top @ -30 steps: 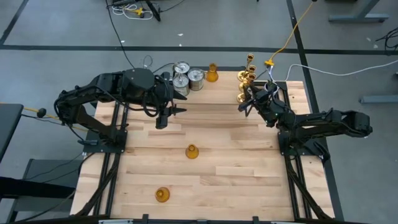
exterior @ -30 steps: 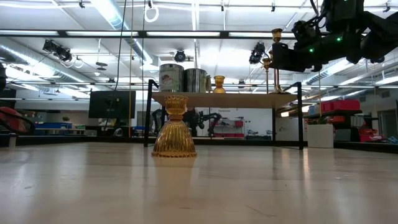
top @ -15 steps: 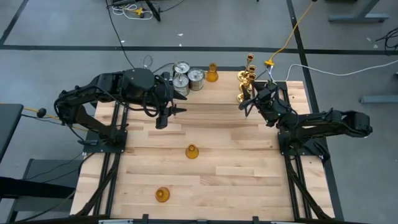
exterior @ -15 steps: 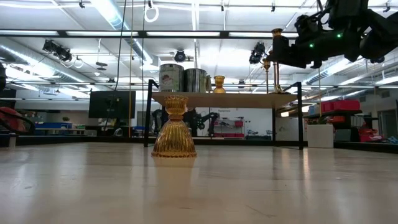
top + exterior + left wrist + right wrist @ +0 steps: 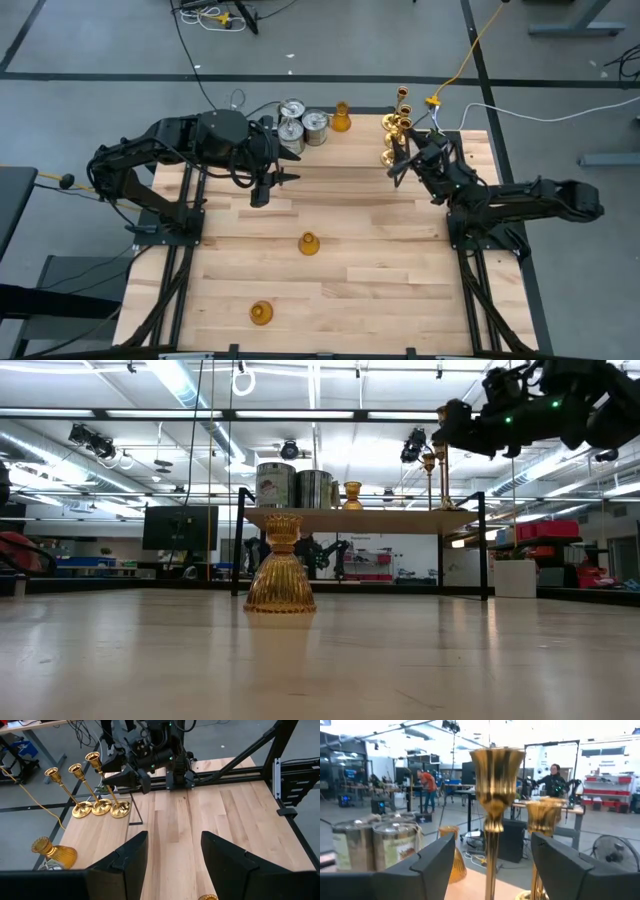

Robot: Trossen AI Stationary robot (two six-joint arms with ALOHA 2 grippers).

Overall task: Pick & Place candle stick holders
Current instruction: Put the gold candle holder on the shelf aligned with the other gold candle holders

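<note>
The right pincer [image 5: 397, 166] has spread open around the nearest brass holder [image 5: 496, 795]; left pincer [image 5: 172, 851] gapes empty.

You have a pale wooden counter [image 5: 330, 215] made of butcher-block planks, set on a grey floor [image 5: 90, 40]. A yellow cable [image 5: 470, 50] runs across that floor to the counter's far right corner, and a white cable [image 5: 540, 112] trails off to the right of it. In the room beyond, you can see a dark monitor [image 5: 180, 526] on the left, ceiling strip lights [image 5: 185, 380] overhead, a person in an orange top [image 5: 427, 784] and a person in dark clothes [image 5: 553, 779] standing among benches.
</note>
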